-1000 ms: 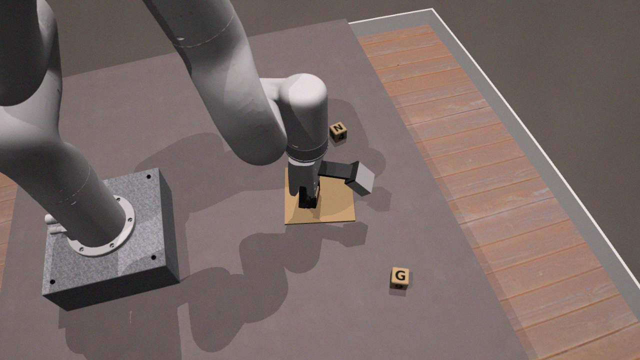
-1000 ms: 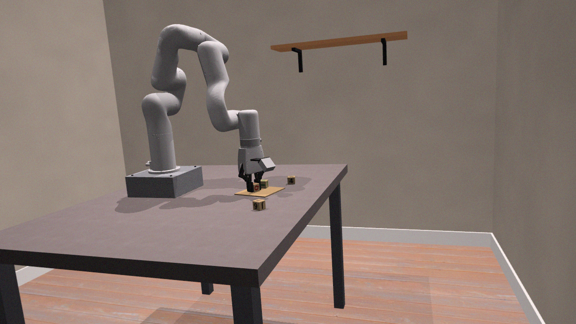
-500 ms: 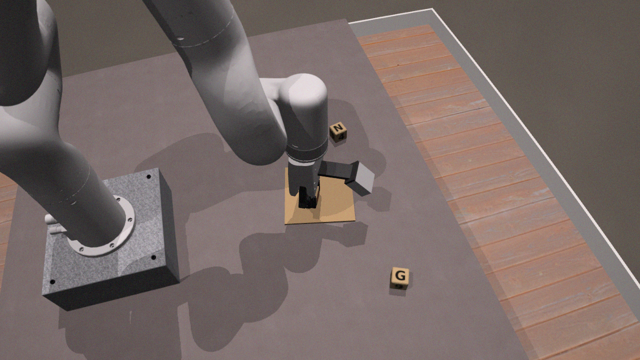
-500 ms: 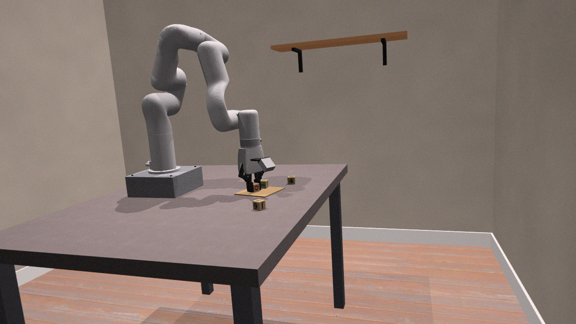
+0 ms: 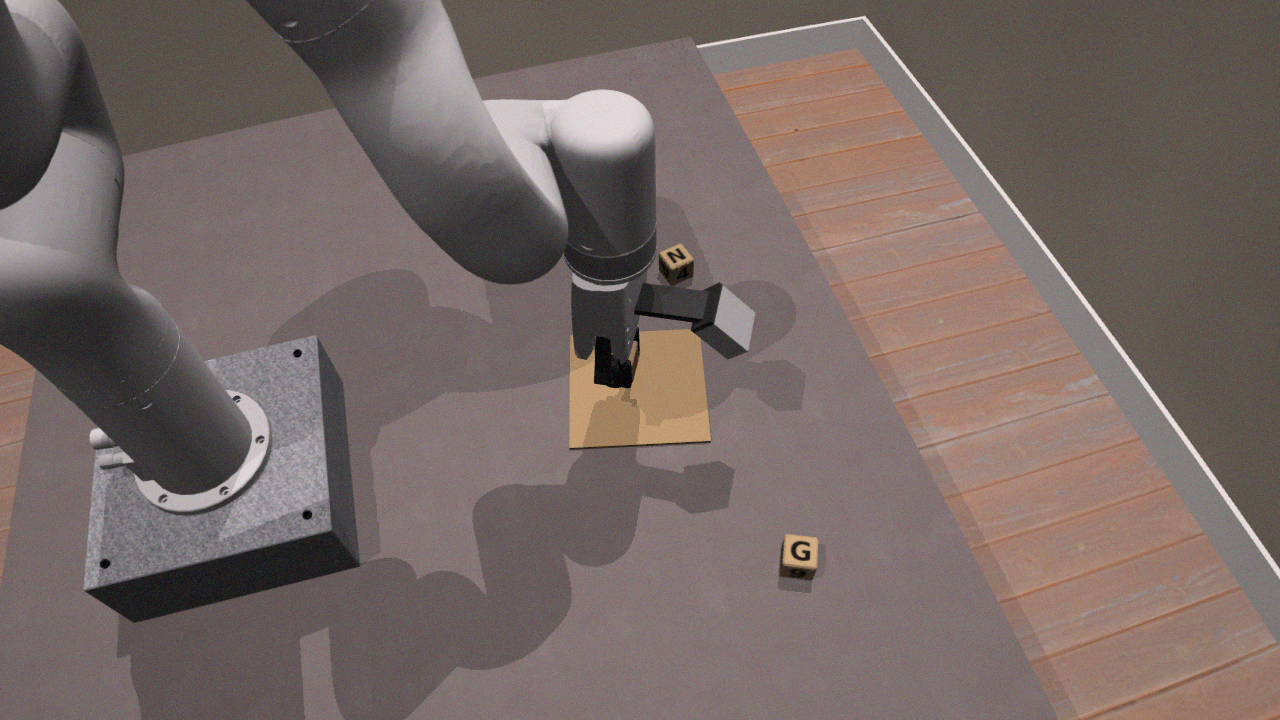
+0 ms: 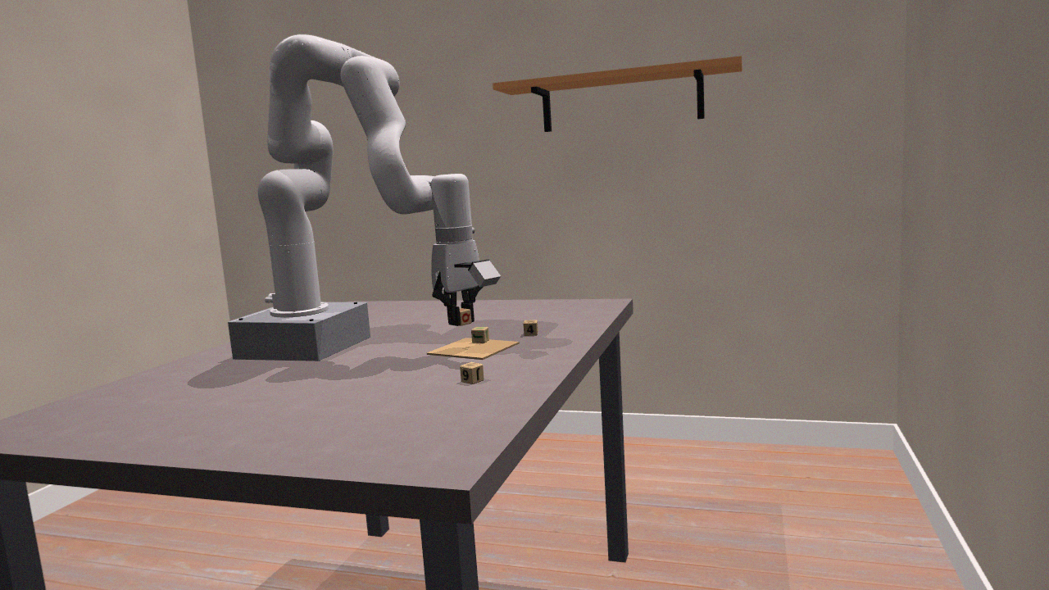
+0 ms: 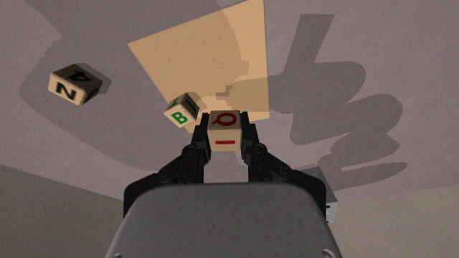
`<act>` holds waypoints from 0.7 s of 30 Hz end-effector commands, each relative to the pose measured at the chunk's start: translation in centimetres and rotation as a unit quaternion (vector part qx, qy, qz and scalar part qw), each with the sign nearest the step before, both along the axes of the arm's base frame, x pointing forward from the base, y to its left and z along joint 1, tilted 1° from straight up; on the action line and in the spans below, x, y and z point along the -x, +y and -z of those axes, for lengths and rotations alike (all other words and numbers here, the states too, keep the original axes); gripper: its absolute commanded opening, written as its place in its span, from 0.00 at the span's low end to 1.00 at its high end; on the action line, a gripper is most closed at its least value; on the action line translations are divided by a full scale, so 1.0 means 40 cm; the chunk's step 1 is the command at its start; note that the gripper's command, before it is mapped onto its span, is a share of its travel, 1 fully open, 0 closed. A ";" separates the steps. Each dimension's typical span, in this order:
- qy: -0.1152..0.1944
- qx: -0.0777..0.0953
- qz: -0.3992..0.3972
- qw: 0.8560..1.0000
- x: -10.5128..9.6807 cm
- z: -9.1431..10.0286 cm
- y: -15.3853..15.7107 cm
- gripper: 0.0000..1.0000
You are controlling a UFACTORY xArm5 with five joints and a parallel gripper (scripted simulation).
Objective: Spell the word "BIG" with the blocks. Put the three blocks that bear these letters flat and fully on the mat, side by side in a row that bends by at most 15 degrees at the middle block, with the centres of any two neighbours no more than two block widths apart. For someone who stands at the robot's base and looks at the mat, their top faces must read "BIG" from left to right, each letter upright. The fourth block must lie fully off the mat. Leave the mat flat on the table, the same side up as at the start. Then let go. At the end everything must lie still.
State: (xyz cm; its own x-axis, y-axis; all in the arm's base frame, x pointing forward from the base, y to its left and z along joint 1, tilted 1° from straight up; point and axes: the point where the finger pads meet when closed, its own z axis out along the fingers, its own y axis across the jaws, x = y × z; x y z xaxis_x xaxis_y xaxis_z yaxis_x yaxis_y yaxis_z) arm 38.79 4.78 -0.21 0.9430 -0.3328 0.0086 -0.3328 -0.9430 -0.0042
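Gripper point(image 5: 615, 376) point(image 6: 461, 316) point(image 7: 225, 122) of the xArm, pointing down above the pale tan mat point(image 5: 671, 402) point(image 6: 458, 349) point(image 7: 201, 46), with its fingers clamped on two opposite sides of the I block point(image 5: 635, 358) point(image 6: 465, 316) point(image 7: 224, 140). The block hangs clear of the mat, its red bar on top and a red Q on one side. That bar runs from finger to finger, so from the base the letter seems to lie sideways; it probably needs a quarter turn before it can read upright.

Below the gripper and to its left, as seen from the base, the B block point(image 6: 479, 335) point(image 7: 179, 117) sits near the mat's edge, its green letter up and roughly upright for a reader there. That suits the word's first place, leaving the middle to the held block. Whether it is fully on the mat cannot be told.

Farther left and outward from the gripper, the N block point(image 5: 675, 263) point(image 6: 530, 328) point(image 7: 73, 84) rests off the mat, rightly, as the spare. Well to the gripper's right and outward, the G block point(image 5: 799, 556) point(image 6: 471, 372) is also off the mat, face up but turned sideways for that reader. Holding the I block high likely keeps it from knocking its neighbour during any turn.

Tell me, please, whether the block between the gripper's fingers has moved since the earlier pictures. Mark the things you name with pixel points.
Yes, the block point(image 6: 465, 316) point(image 7: 224, 130) has moved up: it was down at the mat point(image 5: 666, 416) point(image 6: 451, 350) point(image 7: 201, 54), and now hangs above it.
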 end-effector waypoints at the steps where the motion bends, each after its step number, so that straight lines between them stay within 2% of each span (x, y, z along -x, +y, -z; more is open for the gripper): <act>1: -0.001 0.000 0.000 1.000 0.000 -0.081 0.001 0.27; 6: -0.001 0.000 0.000 1.000 0.001 -0.119 0.002 0.27; 21: -0.001 0.000 0.003 1.000 0.001 -0.120 0.002 0.27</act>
State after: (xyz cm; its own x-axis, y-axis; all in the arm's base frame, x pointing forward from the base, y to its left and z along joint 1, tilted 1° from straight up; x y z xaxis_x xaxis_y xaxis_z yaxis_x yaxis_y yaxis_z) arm 38.62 4.85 4.46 0.9425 -0.3341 0.0062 -0.3341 -0.9425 -0.0031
